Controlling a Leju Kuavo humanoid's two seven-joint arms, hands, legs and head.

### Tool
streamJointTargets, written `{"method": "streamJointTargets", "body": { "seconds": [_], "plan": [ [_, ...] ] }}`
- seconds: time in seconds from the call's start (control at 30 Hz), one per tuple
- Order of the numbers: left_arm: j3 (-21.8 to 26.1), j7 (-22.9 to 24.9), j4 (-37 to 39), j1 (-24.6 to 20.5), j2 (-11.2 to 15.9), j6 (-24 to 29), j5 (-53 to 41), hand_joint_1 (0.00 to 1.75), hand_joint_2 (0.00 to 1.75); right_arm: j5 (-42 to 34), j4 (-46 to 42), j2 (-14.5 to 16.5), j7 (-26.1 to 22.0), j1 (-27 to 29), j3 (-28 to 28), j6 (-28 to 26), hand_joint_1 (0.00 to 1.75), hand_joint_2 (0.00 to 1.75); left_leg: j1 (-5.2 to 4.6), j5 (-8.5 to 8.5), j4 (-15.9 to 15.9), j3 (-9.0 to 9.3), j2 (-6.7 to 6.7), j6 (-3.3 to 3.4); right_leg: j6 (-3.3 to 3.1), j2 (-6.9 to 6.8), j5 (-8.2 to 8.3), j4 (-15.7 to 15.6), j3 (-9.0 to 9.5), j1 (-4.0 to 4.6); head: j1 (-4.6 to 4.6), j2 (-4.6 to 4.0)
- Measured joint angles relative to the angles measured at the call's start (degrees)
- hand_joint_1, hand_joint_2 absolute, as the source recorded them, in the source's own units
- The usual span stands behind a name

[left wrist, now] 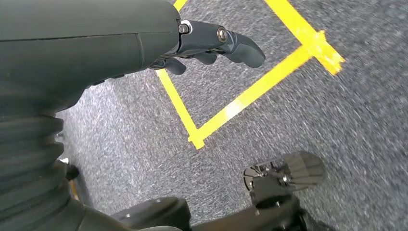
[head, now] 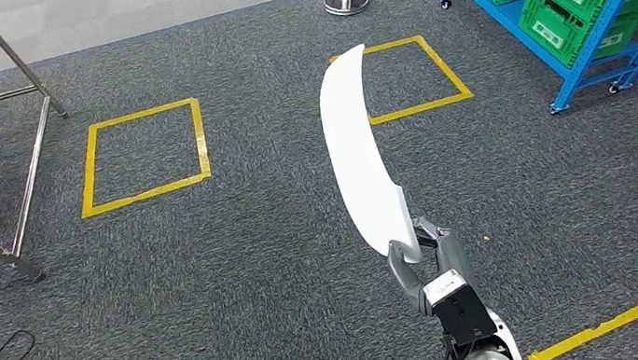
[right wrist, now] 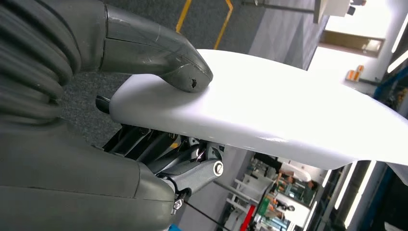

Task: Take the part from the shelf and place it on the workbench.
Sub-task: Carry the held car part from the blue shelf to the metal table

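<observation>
White part (head: 360, 160) in right hand (head: 426, 264)

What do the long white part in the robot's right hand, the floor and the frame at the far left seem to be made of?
White part: probably smooth moulded plastic, glossy, since it shows soft highlights in the right wrist view; painted metal is possible. It is held by the right hand.
Floor: dark grey carpet, speckled, matt, with yellow tape squares.
Frame: bare metal tube, likely steel, with a dull shine.
</observation>
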Motion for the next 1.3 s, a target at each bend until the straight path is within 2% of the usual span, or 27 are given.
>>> {"method": "streamJointTargets", "body": {
  "seconds": [0.03,0.07,0.1,0.13,0.2,0.23,0.27,0.3,0.33,0.4,0.47,0.53,0.57,0.6,0.63,0.7,0.77,0.8,0.83,0.9,0.97,1.0,1.07,1.13,1.2,1.27,1.3],
  "plan": [
    [0.0,0.05,0.0,0.07,0.02,0.15,0.13,0.0,1.75,0.13,-0.04,0.02,0.02,-0.02,0.0,0.06,1.75,1.75,0.06,0.13,-0.15,0.0,-0.52,0.3,0.25,-0.35,-0.09,-0.02,0.09,-0.07,-0.01,0.0],
    [0.0,0.15,-0.01,0.13,0.01,0.27,0.26,0.0,1.75,0.23,-0.08,0.03,0.05,-0.09,-0.01,0.13,1.75,1.75,0.14,0.3,-0.37,0.06,-1.03,0.6,0.56,0.07,-0.4,0.25,0.12,-0.23,0.02,0.0],
    [0.0,0.3,-0.01,0.14,0.01,0.35,0.38,0.0,1.75,0.32,-0.11,0.04,0.05,-0.21,-0.01,0.18,1.75,1.75,0.3,0.48,-0.56,0.13,-1.48,0.89,0.81,1.32,-1.25,1.39,-0.28,-0.37,0.09,0.0],
    [0.01,0.46,-0.01,0.12,0.01,0.43,0.58,0.0,1.75,0.4,-0.14,0.04,0.06,-0.35,-0.01,0.25,1.75,1.75,0.43,0.64,-0.68,0.14,-1.99,1.15,1.03,2.96,-2.62,3.61,-1.22,-0.54,0.19,0.0],
    [0.02,0.75,0.0,0.1,0.0,0.62,1.03,0.0,1.75,0.49,0.1,0.03,0.06,-0.63,-0.01,0.46,1.75,1.75,0.5,0.83,-0.71,-0.1,-3.22,1.51,1.32,5.92,-6.14,10.77,-4.63,-0.72,0.36,0.0],
    [0.03,0.84,0.01,0.2,0.0,0.75,1.28,0.0,1.75,0.5,0.38,0.03,0.07,-0.74,-0.01,0.58,1.75,1.75,0.49,0.88,-0.67,-0.23,-3.94,1.56,1.39,6.45,-7.22,14.0,-6.31,-0.75,0.39,0.0],
    [0.04,0.89,0.01,0.37,0.02,0.88,1.46,0.0,1.75,0.52,0.71,0.03,0.08,-0.89,-0.01,0.69,1.75,1.75,0.49,0.93,-0.59,-0.33,-4.72,1.56,1.4,6.69,-7.29,15.65,-7.26,-0.77,0.4,0.0],
    [0.07,0.83,0.01,0.59,0.05,1.01,1.62,0.0,1.75,0.56,1.01,0.07,0.09,-1.11,0.0,0.77,1.75,1.75,0.5,0.97,-0.47,-0.41,-5.55,1.5,1.37,6.84,-6.26,15.14,-7.16,-0.83,0.4,0.0],
    [0.09,0.66,0.01,0.79,0.09,1.13,1.73,0.0,1.75,0.61,1.25,0.17,0.13,-1.39,0.0,0.85,1.75,1.75,0.53,1.0,-0.31,-0.47,-6.4,1.39,1.31,7.12,-4.35,12.48,-5.95,-0.94,0.4,0.0],
    [0.11,0.1,0.0,0.98,0.15,1.31,1.93,0.0,1.75,0.71,1.49,0.5,0.36,-2.04,0.0,1.13,1.75,1.75,0.56,1.02,0.1,-0.7,-7.92,0.96,1.2,9.05,-0.98,4.93,-2.42,-1.23,0.39,0.0],
    [0.12,-0.46,-0.03,0.98,0.21,1.4,1.92,0.0,1.75,0.79,1.6,0.85,0.63,-2.48,0.0,1.46,1.75,1.75,0.6,1.21,0.22,-1.14,-9.17,0.15,0.96,10.45,-0.06,1.11,-0.78,-1.23,0.37,0.0],
    [0.12,-0.69,-0.04,1.09,0.28,1.19,1.4,0.0,1.75,0.84,1.59,1.05,0.8,-2.59,0.0,1.54,1.75,1.75,0.81,1.65,-0.16,-1.58,-10.22,-0.81,0.27,9.72,0.14,0.77,-0.79,-0.94,0.35,0.0],
    [0.12,-0.68,-0.04,1.16,0.31,1.05,1.05,0.0,1.75,0.84,1.51,1.1,0.87,-2.57,-0.01,1.48,1.75,1.75,0.89,1.66,-0.1,-1.77,-9.84,-1.11,-0.2,9.11,0.38,0.52,-0.72,-0.89,0.34,0.0],
    [0.13,-0.63,-0.04,1.14,0.34,0.92,0.73,0.0,1.75,0.84,1.33,1.14,0.91,-2.46,-0.01,1.39,1.75,1.75,0.87,1.14,0.67,-2.24,-8.64,-1.34,-0.73,8.48,0.62,0.23,-0.64,-0.89,0.23,0.0],
    [0.12,-0.57,-0.05,1.0,0.38,0.85,0.46,0.0,1.75,0.84,1.05,1.17,0.93,-2.24,-0.02,1.28,1.75,1.75,0.79,-0.06,2.59,-3.17,-6.96,-1.49,-1.16,7.76,0.82,-0.05,-0.57,-0.93,0.11,0.0],
    [0.11,-0.5,-0.05,0.57,0.37,0.77,0.09,0.0,1.75,0.84,0.58,1.19,0.99,-1.56,-0.05,1.11,1.75,1.75,0.68,-3.82,9.52,-6.16,-3.7,-1.69,-1.67,6.22,0.88,-0.2,-0.61,-0.68,-0.12,0.0],
    [0.11,-0.46,-0.05,0.38,0.36,0.73,-0.08,0.0,1.75,0.84,0.45,1.17,1.03,-0.97,-0.07,1.01,1.75,1.75,0.73,-6.01,15.26,-8.48,-2.86,-1.9,-1.81,4.64,0.82,-0.14,-0.7,-0.46,-0.13,0.0],
    [0.11,-0.43,-0.05,0.4,0.36,0.71,-0.13,0.0,1.75,0.84,0.38,1.17,1.04,-0.79,-0.07,0.97,1.75,1.75,0.74,-5.61,15.36,-8.24,-2.69,-1.92,-1.81,3.92,0.78,-0.1,-0.72,-0.41,-0.13,0.0],
    [0.11,-0.4,-0.05,0.43,0.38,0.7,-0.16,0.0,1.75,0.84,0.28,1.17,1.04,-0.68,-0.07,0.94,1.75,1.75,0.74,-4.32,13.25,-6.9,-2.43,-1.88,-1.76,3.25,0.73,-0.02,-0.71,-0.39,-0.13,0.0],
    [0.11,-0.42,-0.09,0.37,0.41,0.73,-0.2,0.0,1.75,0.84,-0.03,1.17,1.03,-0.6,-0.08,0.87,1.75,1.75,0.47,-1.36,5.55,-2.47,-0.1,-1.49,-1.45,2.02,0.45,0.22,-0.62,-0.23,-0.15,0.0],
    [0.11,-0.5,-0.16,0.18,0.4,0.81,-0.25,0.0,1.75,0.83,-0.33,1.11,1.0,-0.49,-0.22,0.8,1.75,1.75,0.11,-0.17,0.77,0.07,1.99,-0.71,-0.9,0.95,0.18,0.42,-0.5,0.06,-0.06,0.0],
    [0.1,-0.5,-0.17,0.11,0.39,0.85,-0.28,0.0,1.75,0.79,-0.44,1.06,0.98,-0.41,-0.33,0.77,1.75,1.75,-0.07,-0.26,0.39,0.11,2.08,-0.31,-0.61,0.43,0.14,0.39,-0.44,0.18,-0.02,0.0],
    [0.09,-0.25,-0.16,0.16,0.36,0.9,-0.32,0.0,1.75,0.65,-0.58,0.95,0.88,-0.36,-0.56,0.73,1.75,1.75,0.0,0.13,0.1,-0.01,0.6,0.36,0.01,-0.41,0.0,0.37,-0.2,0.07,0.03,0.0],
    [0.09,0.17,-0.16,0.22,0.28,0.98,-0.31,0.0,1.75,0.53,-0.67,0.86,0.74,-0.48,-0.68,0.76,1.75,1.75,0.29,0.54,-0.3,0.04,-0.86,1.06,0.7,1.83,-1.57,2.43,-0.83,-0.26,0.13,0.0],
    [0.09,0.45,-0.15,0.14,0.15,1.05,-0.28,0.0,1.75,0.48,-0.61,0.81,0.67,-0.6,-0.73,0.79,1.75,1.75,0.47,0.81,-0.44,-0.08,-2.33,1.54,1.16,5.43,-5.02,8.91,-3.82,-0.56,0.31,0.0],
    [0.09,0.68,-0.14,0.12,0.05,1.05,-0.27,0.0,1.75,0.38,-0.33,0.78,0.7,-0.7,-0.74,0.81,1.75,1.75,0.48,0.92,-0.36,-0.31,-3.99,1.7,1.32,6.6,-7.3,15.52,-7.3,-0.62,0.38,0.0],
    [0.09,0.79,-0.13,0.15,0.04,1.05,-0.27,0.0,1.75,0.34,-0.16,0.78,0.73,-0.81,-0.74,0.83,1.75,1.75,0.48,0.97,-0.29,-0.39,-4.86,1.7,1.3,6.74,-6.88,16.33,-7.9,-0.63,0.39,0.0]
  ]
}}
